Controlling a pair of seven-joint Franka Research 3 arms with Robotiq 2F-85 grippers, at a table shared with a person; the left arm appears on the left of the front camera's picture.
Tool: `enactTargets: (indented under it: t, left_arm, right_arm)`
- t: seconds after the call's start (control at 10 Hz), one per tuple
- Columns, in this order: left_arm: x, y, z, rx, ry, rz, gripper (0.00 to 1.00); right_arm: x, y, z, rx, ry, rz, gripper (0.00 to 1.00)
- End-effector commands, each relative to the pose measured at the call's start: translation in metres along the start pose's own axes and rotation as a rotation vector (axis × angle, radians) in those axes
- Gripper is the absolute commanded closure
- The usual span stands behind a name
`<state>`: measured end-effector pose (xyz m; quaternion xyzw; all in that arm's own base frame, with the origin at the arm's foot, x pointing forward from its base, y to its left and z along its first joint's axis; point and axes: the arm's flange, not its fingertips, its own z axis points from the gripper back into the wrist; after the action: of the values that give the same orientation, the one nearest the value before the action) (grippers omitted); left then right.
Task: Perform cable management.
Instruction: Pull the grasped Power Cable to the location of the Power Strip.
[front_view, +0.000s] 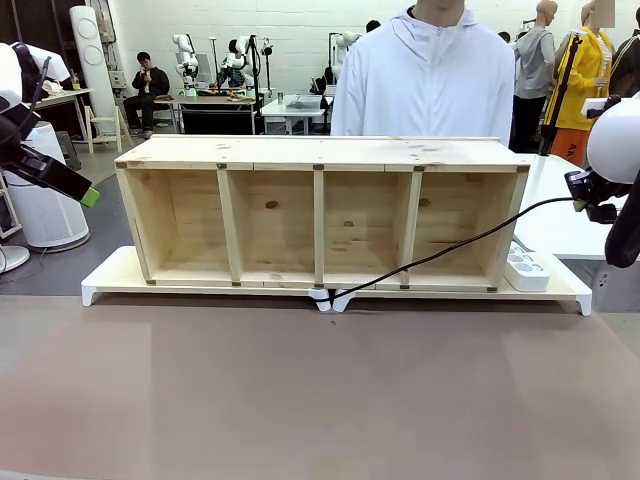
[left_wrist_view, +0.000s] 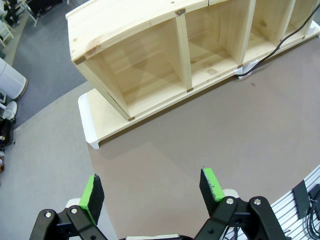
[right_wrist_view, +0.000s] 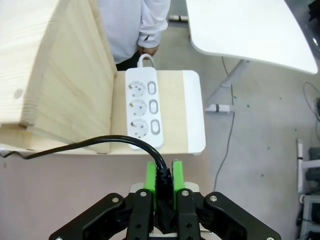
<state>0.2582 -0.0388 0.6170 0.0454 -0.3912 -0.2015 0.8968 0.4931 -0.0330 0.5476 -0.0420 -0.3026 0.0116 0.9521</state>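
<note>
There is one cable (right_wrist_view: 100, 141), and the right gripper (right_wrist_view: 163, 172) has it. The gripper's green pads are pressed together on the thick black plug end. From the fingertips the cord arcs forward and off to one side. In the front view it sags from that gripper down to the white feet under the shelf's middle, far off toward the middle of the table.

One white power strip (right_wrist_view: 144, 107) lies just ahead of the right gripper. It has three sockets in a row and three switches beside them. It rests on one pale wooden base board (right_wrist_view: 195, 115) with a white end piece, close beside the end wall of one wooden shelf (front_view: 320, 155), which has four open compartments.

The left gripper (left_wrist_view: 152, 189) is spread wide with nothing between its pads. It hangs above bare table, with the shelf's end compartment ahead of it and the cable well apart at the far end.

One person (front_view: 425, 80) in a white hooded jacket stands beyond the shelf.

The table (front_view: 320, 400) has a matte brownish-pink top. A grey floor (right_wrist_view: 260, 150) surrounds it, with one white side table (right_wrist_view: 250, 25) past the right gripper. The room behind is a bright workshop with white walls.
</note>
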Motion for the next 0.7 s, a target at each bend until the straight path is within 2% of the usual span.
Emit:
enactTargets:
  t: [0.0,0.6]
  left_arm:
    - [0.0,0.0,0.0,0.005,0.0,0.0,0.0]
    - [0.0,0.0,0.0,0.005,0.0,0.0,0.0]
  right_arm:
    - [0.019,-0.014,-0.005,-0.018,0.006,0.018,0.84]
    - [0.039,0.007,-0.027,0.061,-0.103,0.035,0.84]
